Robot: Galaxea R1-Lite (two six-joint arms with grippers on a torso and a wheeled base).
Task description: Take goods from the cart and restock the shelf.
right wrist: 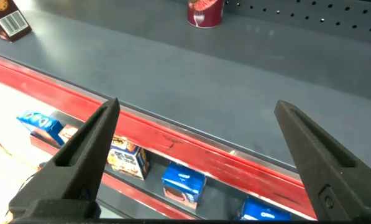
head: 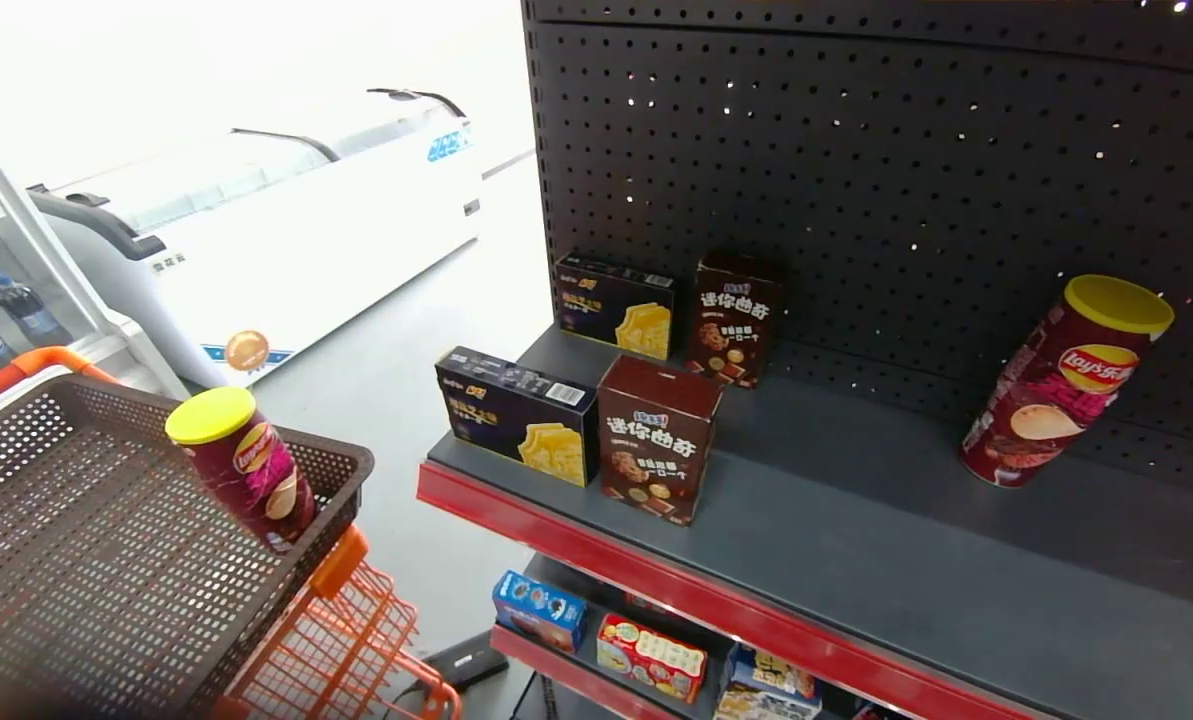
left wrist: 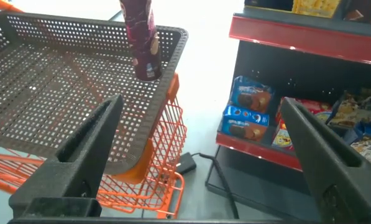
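A maroon chips can (head: 246, 465) with a yellow lid stands tilted in the corner of the cart's brown basket (head: 86, 560); the left wrist view shows this chips can (left wrist: 140, 37) beyond my left gripper (left wrist: 201, 104), which is open and holds nothing. A second chips can (head: 1061, 385) stands near the pegboard at the right of the grey shelf (head: 856, 540). My right gripper (right wrist: 197, 107) hovers open in front of the shelf's red edge (right wrist: 173, 140), with the shelf's can (right wrist: 205, 12) far beyond it.
Two dark boxes (head: 516, 415) (head: 616, 305) and two brown cookie boxes (head: 656, 450) (head: 734, 318) stand at the shelf's left. Snack packs (head: 646, 655) fill the lower shelf. The orange cart frame (head: 346, 640) sits below the basket. A white freezer (head: 286, 220) stands behind.
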